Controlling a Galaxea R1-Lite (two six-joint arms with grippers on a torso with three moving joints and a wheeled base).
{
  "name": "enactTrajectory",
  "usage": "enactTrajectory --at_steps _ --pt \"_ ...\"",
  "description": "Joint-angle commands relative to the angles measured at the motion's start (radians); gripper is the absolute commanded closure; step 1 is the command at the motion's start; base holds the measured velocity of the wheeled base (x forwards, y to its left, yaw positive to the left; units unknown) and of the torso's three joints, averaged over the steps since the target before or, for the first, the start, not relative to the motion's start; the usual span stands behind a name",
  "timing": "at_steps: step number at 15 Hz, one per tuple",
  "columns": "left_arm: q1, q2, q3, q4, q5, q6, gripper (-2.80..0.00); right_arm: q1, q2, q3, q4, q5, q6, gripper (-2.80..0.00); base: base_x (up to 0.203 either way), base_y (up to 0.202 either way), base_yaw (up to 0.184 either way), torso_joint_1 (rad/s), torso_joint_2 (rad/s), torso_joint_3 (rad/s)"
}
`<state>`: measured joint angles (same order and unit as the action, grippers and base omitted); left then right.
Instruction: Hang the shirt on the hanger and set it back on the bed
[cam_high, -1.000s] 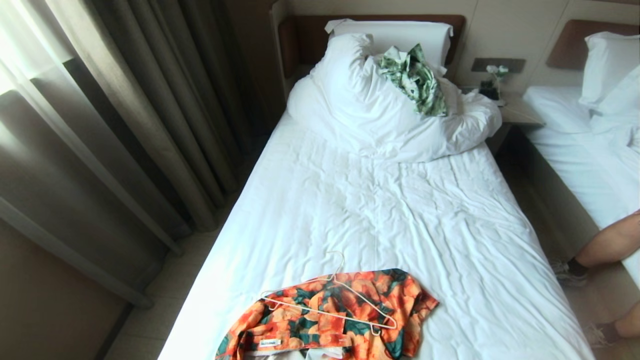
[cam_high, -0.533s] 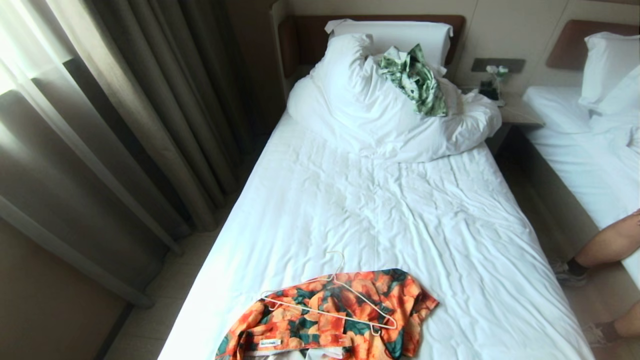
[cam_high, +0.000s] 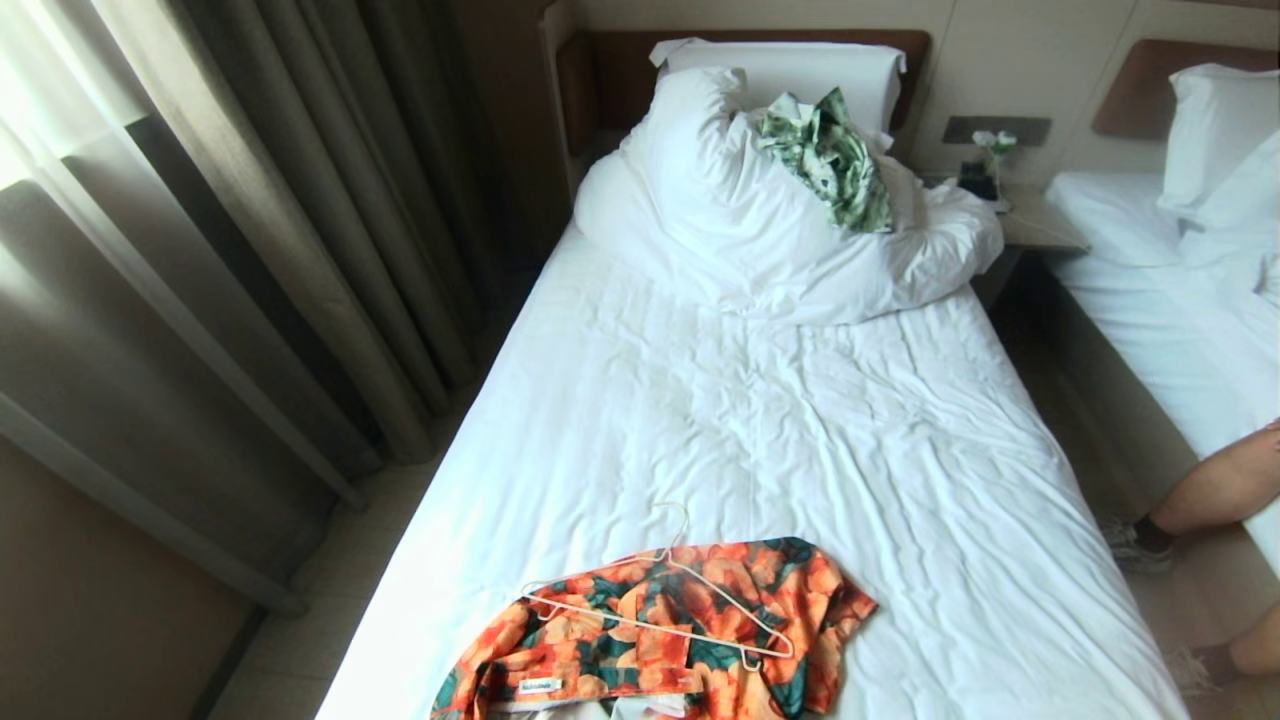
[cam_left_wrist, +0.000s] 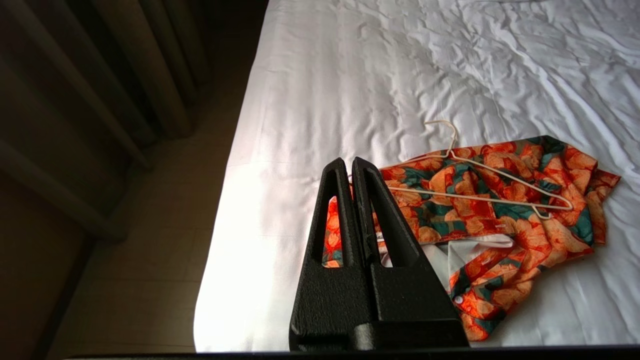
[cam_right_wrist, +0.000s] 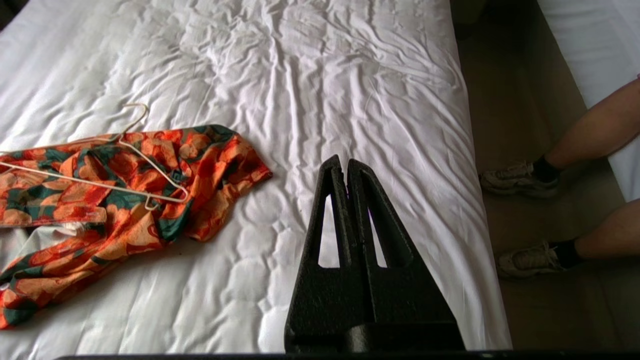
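A: Where is the short-sleeved button-up shirt with big orange-red flowers on dark green?

B: Crumpled at the near end of the single bed with the wrinkled white sheet. It lies open, with pale inner cloth and a white neck label showing at its near edge.

A: And the thin cream-white wire hanger?

B: Flat on top of the shirt, not inside it. Its triangle crosses the flowered cloth and its curved hook reaches past the fabric onto bare sheet.

A: The grippers?

B: The left gripper is black, its two fingers pressed together on nothing, hanging above the bed's edge just beside the shirt's sleeve. The right gripper is likewise pressed together and empty, over bare sheet, apart from the shirt.

A: Anything else?

B: A bulky white duvet is heaped by the brown headboard, with a green-and-white leaf-patterned garment on it. A person's bare legs in dark socks and pale shoes stand on the floor between this bed and a second white bed.
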<state>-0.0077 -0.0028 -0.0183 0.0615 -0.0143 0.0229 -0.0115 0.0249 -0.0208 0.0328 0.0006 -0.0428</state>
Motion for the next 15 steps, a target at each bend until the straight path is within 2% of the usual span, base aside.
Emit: enactTrajectory --at_steps 1,9,12,15 --pt "0.0 0.002 0.0 0.0 0.002 -0.001 0.0 0.001 -0.026 0.007 -0.001 0.004 -0.001 0.0 0.0 0.0 0.0 0.0 0.0 0.0" --pt "0.0 0.002 0.0 0.0 0.002 -0.001 0.0 0.001 -0.026 0.015 -0.029 0.001 0.009 0.0 0.0 0.0 0.0 0.0 0.0 0.0" --pt "0.0 0.001 0.0 0.0 0.002 -0.001 0.0 0.001 -0.026 0.015 -0.03 -0.01 0.066 0.0 0.0 0.0 0.0 0.0 0.0 0.0" --pt "0.0 0.001 0.0 0.0 0.002 -0.001 0.0 0.001 -0.026 0.015 -0.03 -0.011 0.066 0.0 0.0 0.0 0.0 0.0 0.0 0.0"
